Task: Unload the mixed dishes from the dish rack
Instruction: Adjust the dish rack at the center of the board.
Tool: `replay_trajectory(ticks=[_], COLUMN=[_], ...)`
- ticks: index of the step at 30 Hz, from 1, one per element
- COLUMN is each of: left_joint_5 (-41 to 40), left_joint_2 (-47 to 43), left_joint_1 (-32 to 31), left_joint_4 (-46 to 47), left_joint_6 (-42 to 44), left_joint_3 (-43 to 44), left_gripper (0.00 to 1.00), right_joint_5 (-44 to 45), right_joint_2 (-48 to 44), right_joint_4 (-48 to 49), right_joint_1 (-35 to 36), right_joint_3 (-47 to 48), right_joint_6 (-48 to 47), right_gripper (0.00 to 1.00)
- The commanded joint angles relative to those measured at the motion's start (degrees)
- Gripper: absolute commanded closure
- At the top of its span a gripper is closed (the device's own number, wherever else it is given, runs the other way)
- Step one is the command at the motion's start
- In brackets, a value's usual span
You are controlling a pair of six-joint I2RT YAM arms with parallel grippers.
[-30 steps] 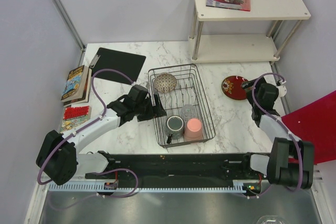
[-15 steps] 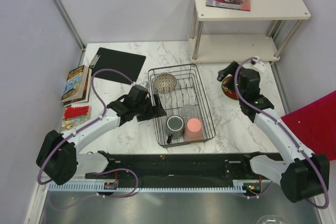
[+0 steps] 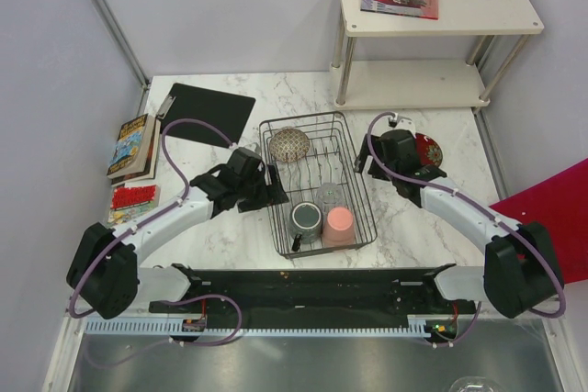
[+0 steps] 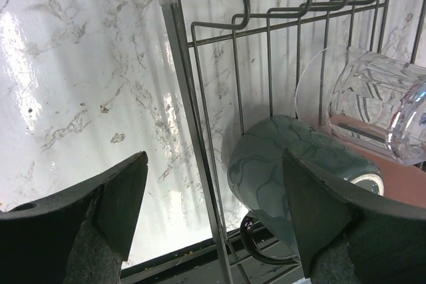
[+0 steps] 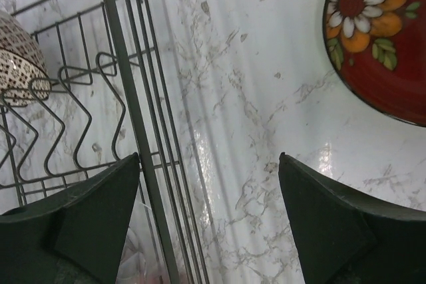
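Note:
The black wire dish rack [image 3: 361,192] stands mid-table. In it are the speckled bowl [image 3: 288,144], the grey mug [image 3: 306,219], the clear glass [image 3: 330,196] and the pink cup [image 3: 340,223]. The red patterned plate [image 3: 429,149] lies on the marble to the rack's right. My left gripper [image 3: 278,196] is open at the rack's left rim; its view shows the rim wire [image 4: 193,138], the mug [image 4: 286,177] and the glass [image 4: 379,108]. My right gripper [image 3: 363,164] is open and empty over the rack's right rim [image 5: 130,118], the plate [image 5: 383,38] behind it. The lime-green plate is out of view.
A flat black mat [image 3: 207,111] lies at the back left. Books [image 3: 133,146] and a red brush [image 3: 134,196] sit at the left edge. A white two-tier shelf [image 3: 432,43] with a book stands at the back right. A red panel [image 3: 551,218] is at the right edge.
My right arm swung left from the red plate to the rack's right rim, empty. The plate stays on the marble. My left arm hardly moved.

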Motion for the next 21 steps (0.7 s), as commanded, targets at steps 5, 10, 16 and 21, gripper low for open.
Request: replay_trajectory(ticks=[5, 10, 16, 21], left_joint_5=[-0.36, -0.70, -1.41, -3.52], left_joint_2=[3.84, 4.20, 3.93, 3.84], left_joint_1=[-0.11, -0.11, -0.11, -0.02], left_joint_4=[-0.36, -0.36, -1.06, -1.59], left_joint_6=[-0.31, -0.04, 0.92, 1.19], left_joint_3=[2.67, 3.02, 3.90, 4.86], left_gripper=[0.25, 0.30, 0.34, 0.37], right_joint_5=[-2.46, -0.88, 0.79, 1.06], right_joint_2=[1.92, 1.31, 0.43, 0.69], right_joint_4=[4.04, 4.13, 3.52, 3.43], right_joint_1=[5.18, 7.91, 10.20, 12.48], right_joint_3=[-1.96, -3.37, -3.99, -3.64], right_joint_6=[-1.27, 0.22, 1.45, 2.33], right_gripper=[0.16, 0.37, 0.71, 0.84])
